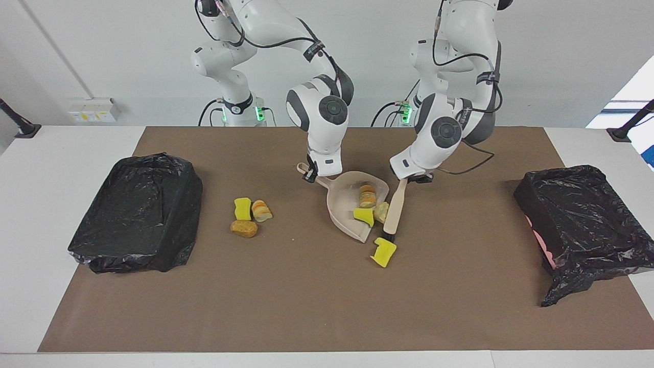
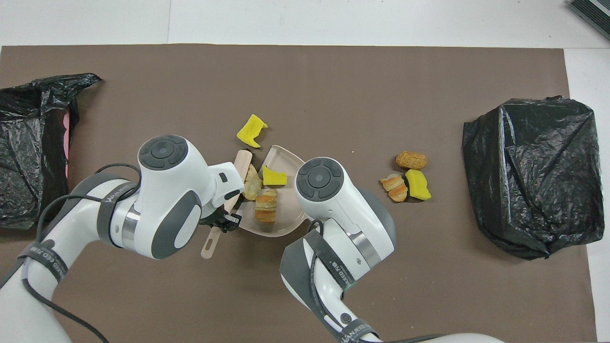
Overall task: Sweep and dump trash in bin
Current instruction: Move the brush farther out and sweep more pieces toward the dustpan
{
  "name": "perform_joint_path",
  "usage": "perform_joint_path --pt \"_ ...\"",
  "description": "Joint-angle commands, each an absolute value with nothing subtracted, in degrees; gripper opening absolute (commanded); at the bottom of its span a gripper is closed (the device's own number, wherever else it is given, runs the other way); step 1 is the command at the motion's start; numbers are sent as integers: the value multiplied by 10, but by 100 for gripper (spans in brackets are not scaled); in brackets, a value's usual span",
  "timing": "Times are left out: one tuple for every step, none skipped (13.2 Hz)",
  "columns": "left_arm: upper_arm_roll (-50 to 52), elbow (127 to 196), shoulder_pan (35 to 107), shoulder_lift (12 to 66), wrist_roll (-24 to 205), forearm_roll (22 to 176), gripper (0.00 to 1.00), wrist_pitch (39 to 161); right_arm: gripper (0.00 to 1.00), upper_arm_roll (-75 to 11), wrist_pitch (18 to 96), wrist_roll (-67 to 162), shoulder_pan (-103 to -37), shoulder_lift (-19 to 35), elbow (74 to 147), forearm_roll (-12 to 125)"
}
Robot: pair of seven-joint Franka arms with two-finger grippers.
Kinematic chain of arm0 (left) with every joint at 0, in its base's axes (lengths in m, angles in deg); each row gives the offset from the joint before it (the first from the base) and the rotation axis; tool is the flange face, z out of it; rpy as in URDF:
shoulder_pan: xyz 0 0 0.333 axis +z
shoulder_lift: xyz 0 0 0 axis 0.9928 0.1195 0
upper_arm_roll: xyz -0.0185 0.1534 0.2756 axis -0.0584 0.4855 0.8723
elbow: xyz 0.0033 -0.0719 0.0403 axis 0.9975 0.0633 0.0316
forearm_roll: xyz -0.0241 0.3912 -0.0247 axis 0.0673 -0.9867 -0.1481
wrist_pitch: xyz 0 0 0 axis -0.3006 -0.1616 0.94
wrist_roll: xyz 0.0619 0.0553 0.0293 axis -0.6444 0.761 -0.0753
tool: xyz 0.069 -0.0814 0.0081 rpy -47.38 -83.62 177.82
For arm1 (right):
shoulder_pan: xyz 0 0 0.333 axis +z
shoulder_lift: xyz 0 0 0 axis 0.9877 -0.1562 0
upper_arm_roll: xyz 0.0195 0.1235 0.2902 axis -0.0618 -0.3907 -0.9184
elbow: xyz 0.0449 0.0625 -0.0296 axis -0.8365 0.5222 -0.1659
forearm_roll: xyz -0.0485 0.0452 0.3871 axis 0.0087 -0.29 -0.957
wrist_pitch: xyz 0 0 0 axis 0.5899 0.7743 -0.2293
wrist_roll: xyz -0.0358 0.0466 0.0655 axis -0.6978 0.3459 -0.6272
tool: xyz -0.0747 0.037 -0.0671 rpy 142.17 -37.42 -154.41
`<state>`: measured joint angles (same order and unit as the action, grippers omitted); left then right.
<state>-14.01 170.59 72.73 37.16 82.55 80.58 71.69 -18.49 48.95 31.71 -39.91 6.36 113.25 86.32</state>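
The beige dustpan (image 1: 343, 205) (image 2: 285, 156) lies mid-mat, and my right gripper (image 1: 309, 176) is shut on its handle. In the overhead view that gripper is hidden under its own wrist. My left gripper (image 1: 412, 178) (image 2: 224, 222) is shut on the wooden brush (image 1: 394, 212) (image 2: 242, 164), which leans against the pan's open mouth. Three pieces of trash sit in the pan: a bread lump (image 1: 367, 195) (image 2: 266, 212), a yellow sponge bit (image 1: 365, 215) (image 2: 273, 176) and a pale lump (image 1: 381, 211) (image 2: 251, 183). Another yellow sponge bit (image 1: 384, 252) (image 2: 251, 131) lies on the mat just outside the pan.
Three more pieces cluster toward the right arm's end: a yellow sponge (image 1: 242, 208) (image 2: 417, 185), a striped bread lump (image 1: 261, 210) (image 2: 394, 186) and a tan lump (image 1: 243, 228) (image 2: 411, 160). A black-bagged bin (image 1: 138, 212) (image 2: 531, 176) stands at that end, another (image 1: 582, 225) (image 2: 28, 143) at the left arm's end.
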Motion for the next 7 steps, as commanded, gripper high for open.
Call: perform_joint_path --pt "-152 1706 723 339 889 861 0 689 0 -187 504 335 -402 75 1151 875" --pt "-153 1693 723 330 893 879 0 672 0 -187 504 334 -402 75 1151 875" --pt "-154 1677 723 330 894 889 0 654 0 -187 504 335 -402 75 1151 875" --pt "-154 1662 723 330 894 889 0 646 0 -187 504 334 -402 75 1151 875" --pt "-153 1651 724 331 895 889 0 641 0 -187 504 335 -402 75 1151 875" --pt "-151 1645 727 330 894 887 0 638 0 -187 504 334 -403 75 1151 875" --pt "-148 1627 731 329 894 883 0 638 0 -187 504 335 -402 75 1151 875"
